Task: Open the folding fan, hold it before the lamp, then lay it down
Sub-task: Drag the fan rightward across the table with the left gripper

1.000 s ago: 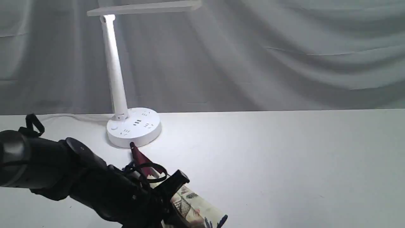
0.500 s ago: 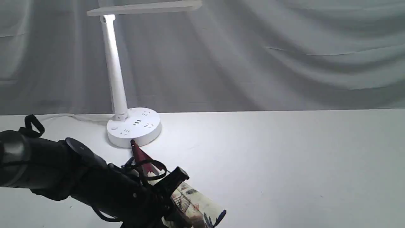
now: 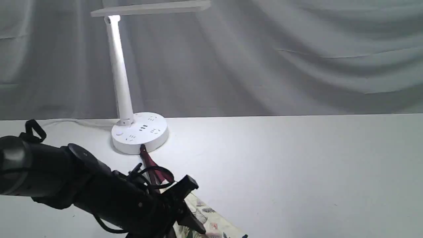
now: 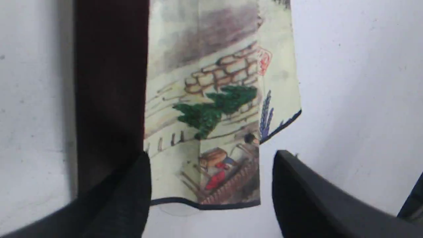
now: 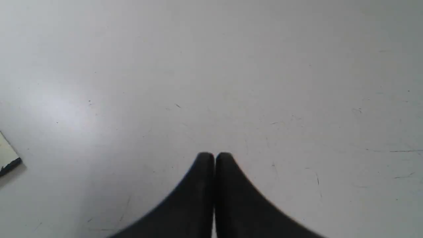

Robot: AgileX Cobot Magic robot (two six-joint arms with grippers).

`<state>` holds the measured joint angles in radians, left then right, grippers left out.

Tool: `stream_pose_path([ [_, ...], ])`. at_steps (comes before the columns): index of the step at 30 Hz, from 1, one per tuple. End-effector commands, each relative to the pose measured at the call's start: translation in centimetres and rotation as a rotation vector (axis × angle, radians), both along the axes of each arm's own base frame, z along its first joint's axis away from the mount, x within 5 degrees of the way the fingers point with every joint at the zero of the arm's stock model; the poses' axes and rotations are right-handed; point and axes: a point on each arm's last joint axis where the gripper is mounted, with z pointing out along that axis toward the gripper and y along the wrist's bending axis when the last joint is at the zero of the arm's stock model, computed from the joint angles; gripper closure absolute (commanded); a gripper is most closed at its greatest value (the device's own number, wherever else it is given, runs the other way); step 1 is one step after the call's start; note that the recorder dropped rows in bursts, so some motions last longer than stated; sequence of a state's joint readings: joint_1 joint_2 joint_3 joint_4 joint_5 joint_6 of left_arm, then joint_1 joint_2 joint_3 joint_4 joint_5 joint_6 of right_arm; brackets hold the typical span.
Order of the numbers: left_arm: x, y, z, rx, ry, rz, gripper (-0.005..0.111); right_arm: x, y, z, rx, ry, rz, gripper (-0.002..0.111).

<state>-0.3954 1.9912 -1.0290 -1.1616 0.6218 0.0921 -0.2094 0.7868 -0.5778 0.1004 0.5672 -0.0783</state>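
The folding fan (image 3: 211, 223) lies on the white table, only a few pleats spread. Its dark maroon ribs (image 3: 150, 163) point at the round base of the lamp (image 3: 138, 132), and the rib tip almost touches that base. My left gripper (image 3: 191, 205) hangs over the fan's paper part, open. In the left wrist view the painted paper (image 4: 211, 109) sits between the two black fingers (image 4: 297, 191), which stand apart from it, beside the maroon outer rib (image 4: 109, 82). My right gripper (image 5: 214, 155) is shut and empty over bare table, with a corner of the fan (image 5: 6, 157) at the picture's edge.
The lamp is lit; its slim stem (image 3: 119, 69) and flat head (image 3: 148, 8) rise at the back left. A white cable (image 3: 82, 122) runs left from the base. Grey cloth (image 3: 297, 59) hangs behind the table.
My left gripper's jaws have spread wider and let the fan go. The fan has settled lower; its paper end slid toward the near edge and its rib tip toward the lamp base.
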Motion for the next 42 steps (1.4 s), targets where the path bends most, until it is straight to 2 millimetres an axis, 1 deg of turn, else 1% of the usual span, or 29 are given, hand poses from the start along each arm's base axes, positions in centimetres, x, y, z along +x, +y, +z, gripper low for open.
stream_pose_path([
  [1,-0.4,-0.3,0.2,-0.013,-0.024,-0.094,0.052,0.1,0.0,0.1,-0.001,-0.009,0.002,0.108],
  [4,-0.8,-0.1,0.6,0.011,-0.05,-0.168,0.052,0.1,0.0,0.1,-0.001,-0.007,0.003,0.108],
  [10,-1.3,1.2,1.9,0.17,-0.138,-0.333,0.053,0.0,0.0,0.0,0.0,-0.005,0.003,0.108],
  [12,-1.4,1.7,2.5,0.228,-0.172,-0.378,0.056,0.0,0.0,0.0,0.0,-0.005,0.003,0.108],
  [16,-1.4,2.9,2.4,0.378,-0.237,-0.522,0.073,0.0,0.0,0.0,0.0,-0.003,0.003,0.108],
  [17,-1.4,3.2,2.3,0.408,-0.246,-0.555,0.08,0.0,0.0,0.0,0.0,-0.003,0.003,0.108],
  [20,-1.0,3.4,2.0,0.447,-0.287,-0.573,0.093,0.0,0.0,0.0,0.0,-0.003,0.003,0.108],
  [22,-0.7,3.3,1.8,0.454,-0.321,-0.578,0.098,0.0,0.0,0.0,0.0,-0.003,0.003,0.108],
  [25,-0.3,3.2,1.3,0.472,-0.385,-0.642,0.107,0.0,0.0,0.0,0.002,-0.001,0.002,0.108],
  [27,-0.1,3.3,1.1,0.485,-0.414,-0.667,0.107,0.0,0.0,0.0,0.002,-0.001,0.002,0.108],
  [30,0.5,3.2,0.6,0.5,-0.458,-0.645,0.107,0.0,0.0,0.0,0.004,-0.002,0.002,0.108],
  [34,0.5,2.7,-0.6,0.444,-0.397,-0.556,0.107,0.0,0.0,0.0,0.004,-0.002,0.002,0.108],
  [38,0.4,2.4,-1.7,0.424,-0.357,-0.537,0.107,0.0,0.0,0.0,0.004,-0.002,0.002,0.108],
  [39,0.2,1.9,-2.0,0.43,-0.363,-0.555,0.107,0.0,0.0,0.0,0.001,-0.001,0.005,0.108],
  [42,0.0,0.7,-2.2,0.443,-0.416,-0.573,0.107,0.0,0.0,0.0,0.001,-0.001,0.005,0.108],
])
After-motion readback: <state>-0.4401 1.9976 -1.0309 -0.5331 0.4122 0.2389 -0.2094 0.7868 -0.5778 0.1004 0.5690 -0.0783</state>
